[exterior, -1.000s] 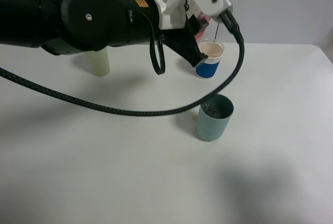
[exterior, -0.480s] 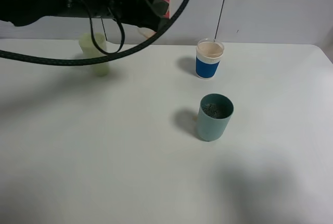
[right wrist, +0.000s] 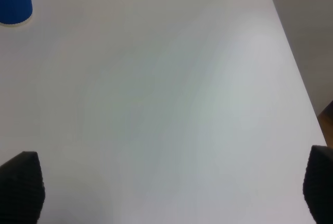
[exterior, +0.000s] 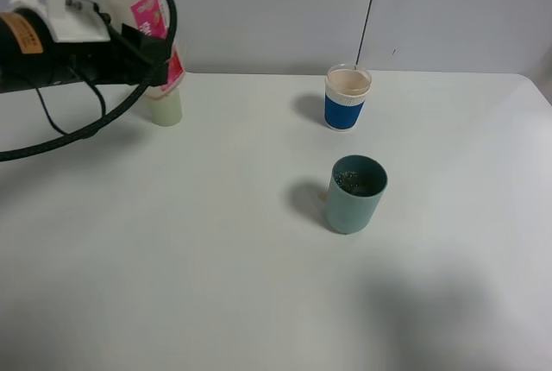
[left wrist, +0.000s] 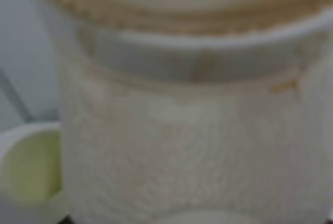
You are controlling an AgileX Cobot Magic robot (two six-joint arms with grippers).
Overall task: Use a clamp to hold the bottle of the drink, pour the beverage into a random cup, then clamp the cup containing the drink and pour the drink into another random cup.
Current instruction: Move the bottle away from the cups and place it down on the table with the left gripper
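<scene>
Fingertips (right wrist: 21, 185) of the right gripper (right wrist: 169, 190) are standing wide apart with nothing between them, hovering over a bare stretch of the white table (right wrist: 171, 94). The blue-banded cup (right wrist: 14, 0) is showing at the edge of that wrist view, well apart from the gripper.

On the other side, the left gripper (exterior: 142, 53) is holding the bottle (exterior: 152, 15) closed between its jaws, up at the far left of the table beside the wall. The pink label is facing the high camera and the bottle is leaning. It is hanging just over the pale yellow-green tumbler (exterior: 165, 105) (whether the 2 are touching cannot be told). In the left wrist view the bottle (left wrist: 192, 130) is filling nearly the whole picture, blurred, with brownish traces around its neck, and the pale tumbler's rim (left wrist: 26, 135) is peeking out beside it.

The teal tumbler (exterior: 354, 203) is standing upright near the middle of the table with something dark lying low inside. The blue-banded cup (exterior: 347, 99) is standing upright beyond it, nearer the wall, the 2 cups apart.
</scene>
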